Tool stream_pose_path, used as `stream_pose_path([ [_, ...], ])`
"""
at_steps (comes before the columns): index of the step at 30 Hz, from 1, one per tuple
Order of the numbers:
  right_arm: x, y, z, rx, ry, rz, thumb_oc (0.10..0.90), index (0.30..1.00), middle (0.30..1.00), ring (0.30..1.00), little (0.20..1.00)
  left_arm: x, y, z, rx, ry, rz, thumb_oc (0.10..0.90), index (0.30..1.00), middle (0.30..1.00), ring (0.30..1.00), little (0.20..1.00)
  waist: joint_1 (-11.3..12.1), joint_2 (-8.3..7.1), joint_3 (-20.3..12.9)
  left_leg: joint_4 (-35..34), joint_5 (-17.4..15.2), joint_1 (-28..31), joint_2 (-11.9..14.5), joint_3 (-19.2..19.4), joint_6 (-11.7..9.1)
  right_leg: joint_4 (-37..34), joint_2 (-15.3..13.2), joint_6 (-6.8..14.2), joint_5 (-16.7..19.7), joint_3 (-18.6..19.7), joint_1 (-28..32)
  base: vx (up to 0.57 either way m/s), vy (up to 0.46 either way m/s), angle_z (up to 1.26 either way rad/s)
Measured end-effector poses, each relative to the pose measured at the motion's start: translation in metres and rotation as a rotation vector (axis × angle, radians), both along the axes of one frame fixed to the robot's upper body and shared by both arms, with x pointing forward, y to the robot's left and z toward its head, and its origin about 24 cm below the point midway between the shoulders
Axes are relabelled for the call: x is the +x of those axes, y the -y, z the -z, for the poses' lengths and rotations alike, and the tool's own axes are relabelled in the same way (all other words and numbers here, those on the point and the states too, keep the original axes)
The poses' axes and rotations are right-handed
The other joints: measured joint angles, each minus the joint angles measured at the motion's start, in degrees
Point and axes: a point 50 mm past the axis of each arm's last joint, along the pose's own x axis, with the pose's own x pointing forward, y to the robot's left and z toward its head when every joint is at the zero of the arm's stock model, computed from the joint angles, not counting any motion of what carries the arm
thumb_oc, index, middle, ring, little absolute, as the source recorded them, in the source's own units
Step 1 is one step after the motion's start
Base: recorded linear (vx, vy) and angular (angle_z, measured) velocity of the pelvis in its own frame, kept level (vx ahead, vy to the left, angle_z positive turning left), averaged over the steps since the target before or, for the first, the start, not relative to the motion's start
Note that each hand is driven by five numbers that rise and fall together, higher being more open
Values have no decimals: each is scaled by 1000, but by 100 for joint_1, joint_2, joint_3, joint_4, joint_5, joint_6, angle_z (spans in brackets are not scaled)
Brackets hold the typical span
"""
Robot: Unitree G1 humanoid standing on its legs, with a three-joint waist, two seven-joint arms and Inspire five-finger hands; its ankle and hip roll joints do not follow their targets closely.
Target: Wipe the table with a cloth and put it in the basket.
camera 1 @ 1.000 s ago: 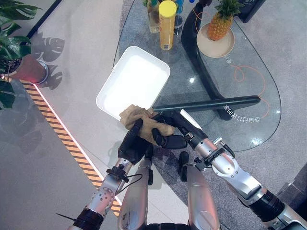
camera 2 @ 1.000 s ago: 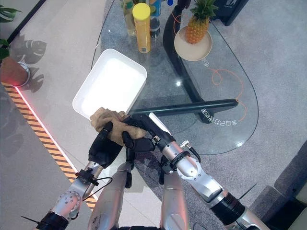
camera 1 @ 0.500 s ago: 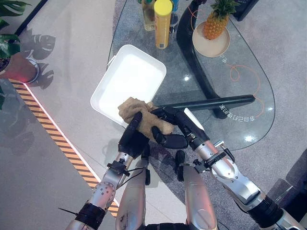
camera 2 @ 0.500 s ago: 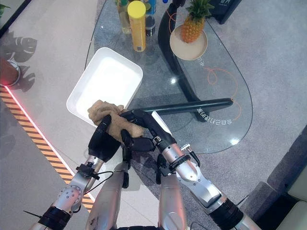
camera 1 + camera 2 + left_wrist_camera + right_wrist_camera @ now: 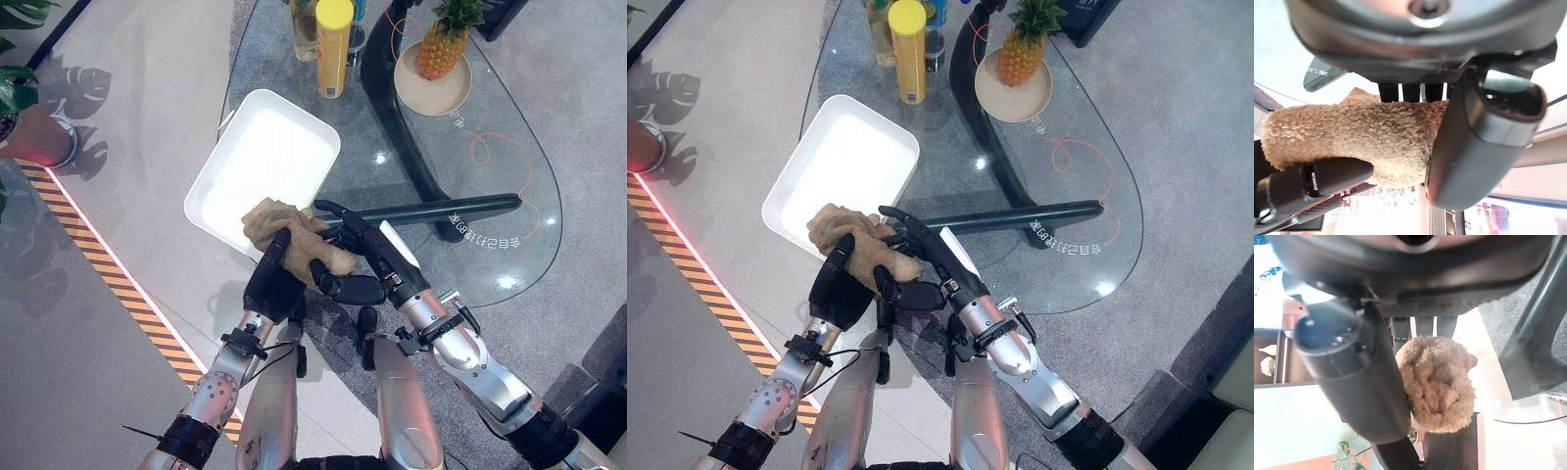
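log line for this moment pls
phase: cloth to basket | left hand: shut on cloth | right hand: touching cloth, fingers extended | cloth: at near corner of white basket | table: glass

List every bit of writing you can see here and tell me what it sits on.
White print on the glass table, beside the end of the dark bar: upside down from here and too small to read.
Label on the yellow-capped tube: too small to read.
Labels on the bottles behind it: too blurred to read.
Nothing else legible.
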Motion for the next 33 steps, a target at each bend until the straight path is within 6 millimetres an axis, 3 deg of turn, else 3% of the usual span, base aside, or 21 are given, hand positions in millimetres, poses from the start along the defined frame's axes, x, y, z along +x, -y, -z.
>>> stream_pose_path([
  [11, 1, 2, -1, 64, -22, 24, 800, 900, 900, 900, 900, 0, 1, -1, -9, 4, 0, 100, 300, 300, 300, 200, -11, -30, -1, -63, 1, -1, 0, 4, 1, -65, 3, 13, 21, -1, 4, 0, 0, 0],
  [21, 7, 28, -13, 174, 28, 161, 800, 900, 900, 900, 900, -1, -1, -1, -12, 8, -9, 100, 300, 300, 300, 200, -13, -55, -2, -76, 0, -3, 0, 10, 2, -70, 4, 20, 26, 2, 5, 0, 0, 0],
  [26, 12, 55, -16, 254, 26, 298, 800, 900, 900, 900, 900, -5, -10, 1, -26, 30, -40, 100, 300, 300, 300, 200, -28, -66, -4, -76, -1, -3, 5, 14, 4, -115, 13, 21, 38, 8, 5, 0, 0, 0],
  [33, 11, 55, -16, 269, 36, 297, 800, 900, 900, 900, 900, -6, -11, 2, -26, 25, -43, 100, 300, 300, 300, 200, -86, -71, -4, -83, -2, -11, 12, 16, 5, -145, 23, 22, 54, 12, 6, 0, 0, 0],
])
